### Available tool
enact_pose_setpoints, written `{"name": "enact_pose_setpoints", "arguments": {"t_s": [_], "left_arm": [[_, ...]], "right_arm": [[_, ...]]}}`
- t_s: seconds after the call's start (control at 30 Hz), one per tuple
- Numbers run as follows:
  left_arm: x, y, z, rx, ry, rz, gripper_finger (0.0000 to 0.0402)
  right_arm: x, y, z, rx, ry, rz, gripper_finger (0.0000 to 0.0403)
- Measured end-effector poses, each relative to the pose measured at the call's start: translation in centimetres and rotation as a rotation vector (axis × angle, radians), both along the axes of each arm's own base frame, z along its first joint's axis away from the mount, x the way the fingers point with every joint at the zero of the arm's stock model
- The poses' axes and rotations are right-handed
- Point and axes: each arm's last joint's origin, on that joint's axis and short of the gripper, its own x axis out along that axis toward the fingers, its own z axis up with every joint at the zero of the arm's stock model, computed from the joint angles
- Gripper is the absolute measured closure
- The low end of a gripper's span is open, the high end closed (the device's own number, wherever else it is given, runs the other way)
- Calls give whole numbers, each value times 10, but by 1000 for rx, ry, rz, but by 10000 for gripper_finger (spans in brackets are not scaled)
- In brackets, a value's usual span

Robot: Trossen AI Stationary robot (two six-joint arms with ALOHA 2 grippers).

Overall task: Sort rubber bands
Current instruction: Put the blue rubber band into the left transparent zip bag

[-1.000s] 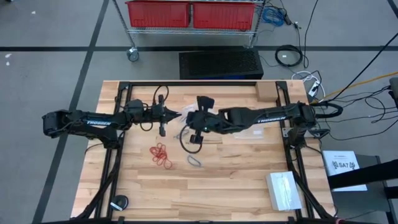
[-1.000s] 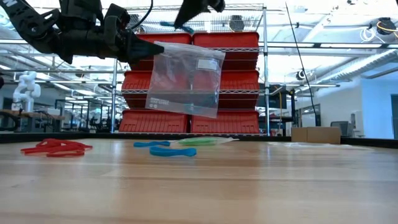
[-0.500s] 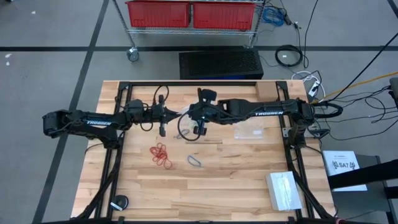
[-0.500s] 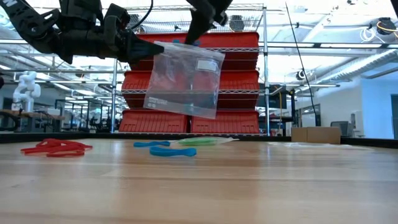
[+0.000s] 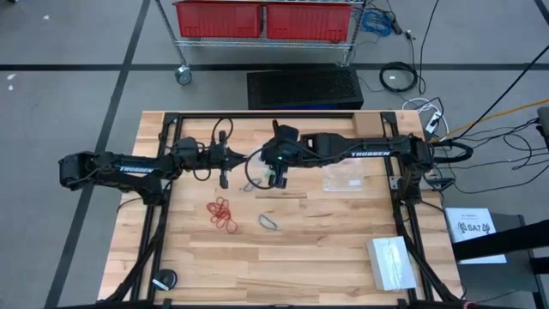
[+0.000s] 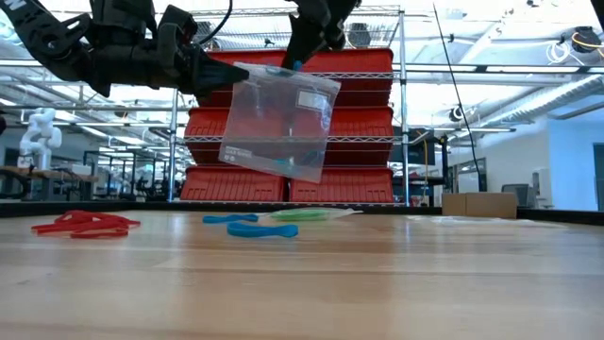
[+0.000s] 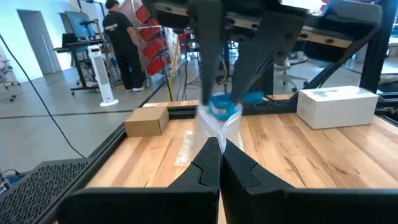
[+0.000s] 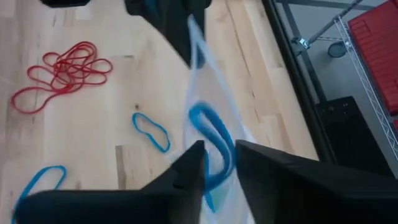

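Observation:
My left gripper is shut on a clear plastic bag and holds it high over the table's middle. My right gripper stands over the bag's top edge, pointing down at a slant, fingers apart. A blue rubber band sits between those fingers at the bag's mouth. Red rubber bands lie in a cluster on the table at the near left. Two blue bands and a green one lie flat near the middle. My left gripper pinches the bag's top edge between its two fingers, coming level from the table's left. The bag hangs below the fingers, clear of the table. My right gripper has the blue band between its parted fingertips; whether they touch it I cannot tell.
A second clear bag lies flat right of the middle. A white box stands at the near right corner and a cardboard box at the far right. A black disc lies at the near left corner.
My right gripper has swung toward the table's far edge and come down to the bag's top edge, tipping further downward, with the blue band at its fingertips. The bag's lower end has swung a little; my left gripper has kept still.

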Motion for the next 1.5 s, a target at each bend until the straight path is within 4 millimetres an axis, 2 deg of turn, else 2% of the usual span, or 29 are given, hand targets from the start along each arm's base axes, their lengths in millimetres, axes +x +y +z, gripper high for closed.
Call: {"name": "enact_pose_setpoints", "arguments": {"t_s": [0.1,0.2,0.4,0.53,0.77,0.97,1.13,1.4,1.5], "left_arm": [[0,0,0,0,0,-4,401],[0,0,0,0,-2,-4,401],[0,0,0,0,-4,-4,401],[0,0,0,0,-5,-4,401],[0,-2,6,-18,-64,-65,401],[-1,-3,8,-21,-86,-83,401],[-11,-7,3,-21,-188,-90,401],[-15,-7,2,-25,-221,-90,402],[-15,-7,2,-25,-222,-90,401]], "right_arm": [[-1,0,2,12,-16,-15,275],[-3,-2,14,26,-33,-34,243],[-10,-2,42,60,-41,-17,209],[-19,2,52,135,-4,6,207],[-33,6,43,208,154,-53,206],[-41,9,52,213,137,-54,206],[-52,11,65,199,98,-58,206],[-50,10,59,127,118,-66,209],[-46,11,53,114,114,-39,235]]}}
